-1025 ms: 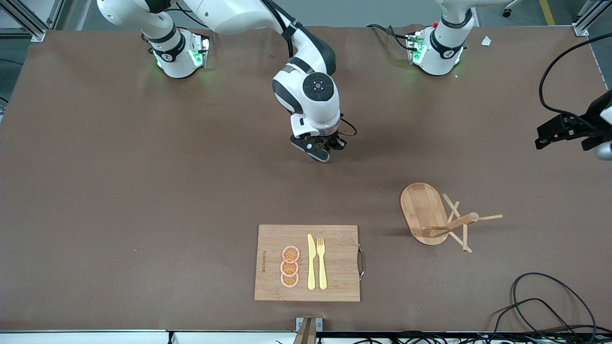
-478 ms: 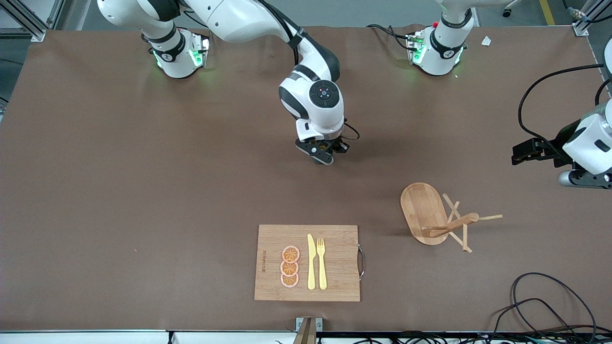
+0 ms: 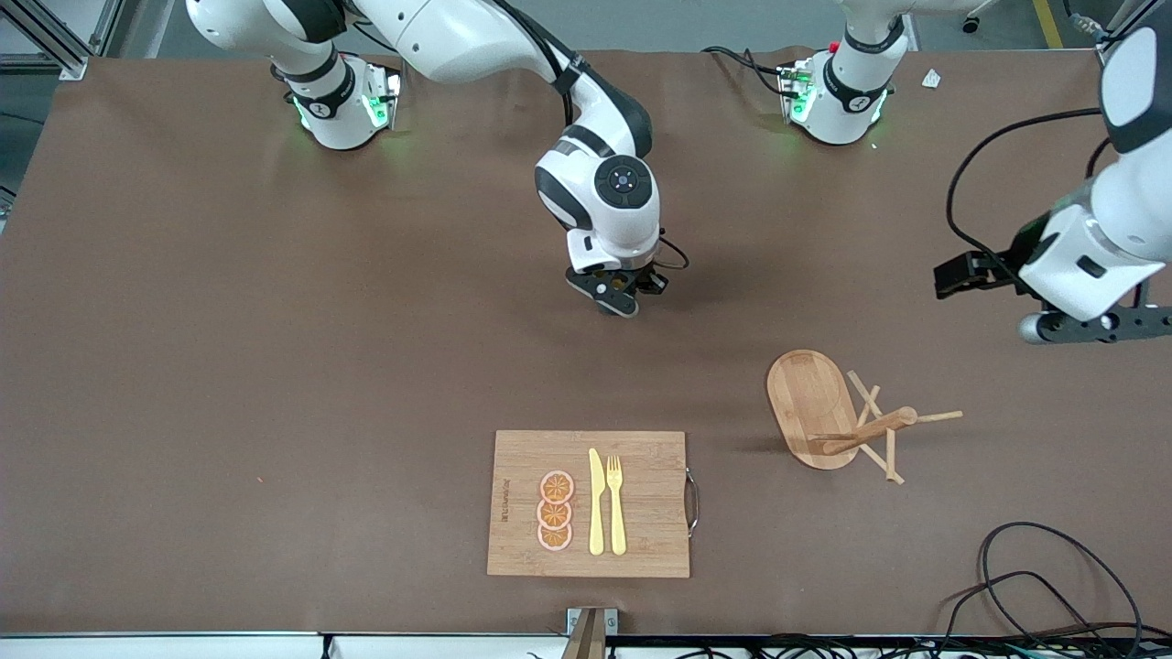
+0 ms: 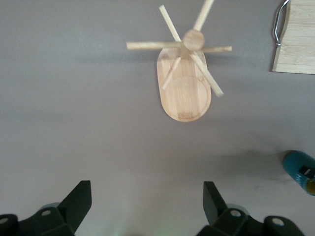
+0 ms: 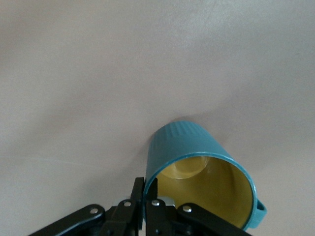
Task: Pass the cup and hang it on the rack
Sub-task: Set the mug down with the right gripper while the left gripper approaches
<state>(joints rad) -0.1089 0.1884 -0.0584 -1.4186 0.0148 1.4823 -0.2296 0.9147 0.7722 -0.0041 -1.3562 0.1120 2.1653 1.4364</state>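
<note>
1. My right gripper (image 3: 627, 295) hangs over the bare middle of the table (image 3: 275, 366), its fingers (image 5: 147, 196) pinched tight on the rim of the cup (image 5: 202, 172).
2. The cup is tilted in that grip: in the right wrist view its yellow mouth opens toward my wrist camera and its ribbed teal body runs away toward the tabletop, with the handle on the side away from my fingers.
3. The cutting board (image 3: 641, 458) lies near the front camera, carrying three orange slices (image 3: 555, 511), a yellow knife (image 3: 596, 502) and a fork (image 3: 616, 503). Writing along one short edge is too small to read.
4. The rack (image 3: 810, 407) stands toward my left arm's end, its oval base lengthwise toward the front camera, post upright, pegs fanning outward.
5. My left gripper (image 4: 147, 204) is moving with its fingers spread wide and empty, above bare table beside the rack.
</note>
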